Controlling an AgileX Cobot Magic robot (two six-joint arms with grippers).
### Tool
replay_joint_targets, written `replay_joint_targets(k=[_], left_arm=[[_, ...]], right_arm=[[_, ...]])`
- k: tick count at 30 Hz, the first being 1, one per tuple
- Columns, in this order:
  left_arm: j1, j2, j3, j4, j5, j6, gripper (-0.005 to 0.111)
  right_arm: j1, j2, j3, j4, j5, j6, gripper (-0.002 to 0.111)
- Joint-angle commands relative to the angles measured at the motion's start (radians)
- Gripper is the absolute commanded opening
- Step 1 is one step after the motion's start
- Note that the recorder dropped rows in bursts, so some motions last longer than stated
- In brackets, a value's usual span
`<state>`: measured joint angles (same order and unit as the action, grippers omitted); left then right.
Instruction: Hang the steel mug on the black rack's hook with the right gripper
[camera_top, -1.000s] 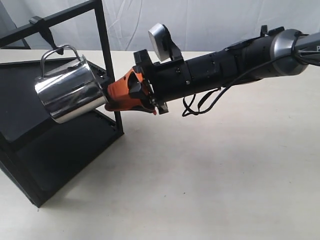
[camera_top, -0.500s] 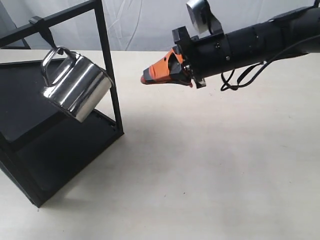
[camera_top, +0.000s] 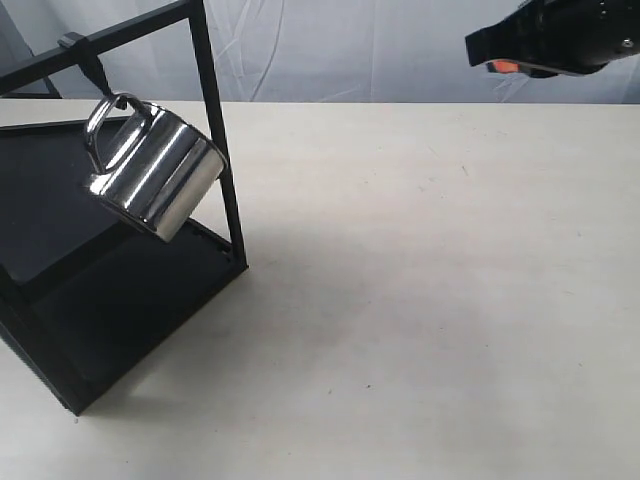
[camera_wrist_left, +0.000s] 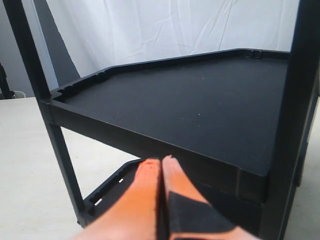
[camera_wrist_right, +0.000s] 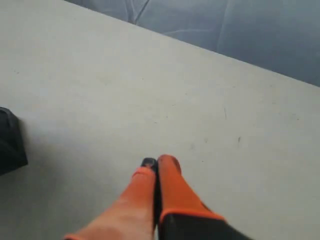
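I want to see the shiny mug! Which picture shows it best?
The exterior view. There the mug hangs tilted by its handle from the hook on the rack, in full sight. The left wrist view shows only rack shelves, and the right wrist view only table; neither shows the mug.

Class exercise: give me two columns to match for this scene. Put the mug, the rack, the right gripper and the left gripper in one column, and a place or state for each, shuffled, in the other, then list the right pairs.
Things:
1. mug
2. rack
3. right gripper
4. left gripper

Places or states:
A. shut, close to the rack's shelf edge
B. stands on the table, two black shelves
C. hangs tilted by its handle from the hook
D. shut, empty, above bare table

Pairs: 1-C, 2-B, 3-D, 4-A
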<state>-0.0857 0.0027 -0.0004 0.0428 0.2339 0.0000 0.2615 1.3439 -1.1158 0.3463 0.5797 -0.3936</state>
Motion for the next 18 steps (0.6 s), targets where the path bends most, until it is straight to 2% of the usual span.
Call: replay_joint_targets(k=[1, 8, 18], left_arm=[[-0.006, -0.003, 0.000, 0.000, -0.001, 0.000, 0.002], [-0.006, -0.003, 0.000, 0.000, -0.001, 0.000, 0.002], [-0.006, -0.003, 0.000, 0.000, -0.001, 0.000, 0.002]], right_arm=[[-0.005, -0.112, 0.098, -0.050, -0.022, 0.028, -0.001], [-0.005, -0.200, 0.237, -0.046, -0.068, 0.028, -0.001], [-0.005, -0.202, 0.242, 0.006, -0.082, 0.030, -0.001]])
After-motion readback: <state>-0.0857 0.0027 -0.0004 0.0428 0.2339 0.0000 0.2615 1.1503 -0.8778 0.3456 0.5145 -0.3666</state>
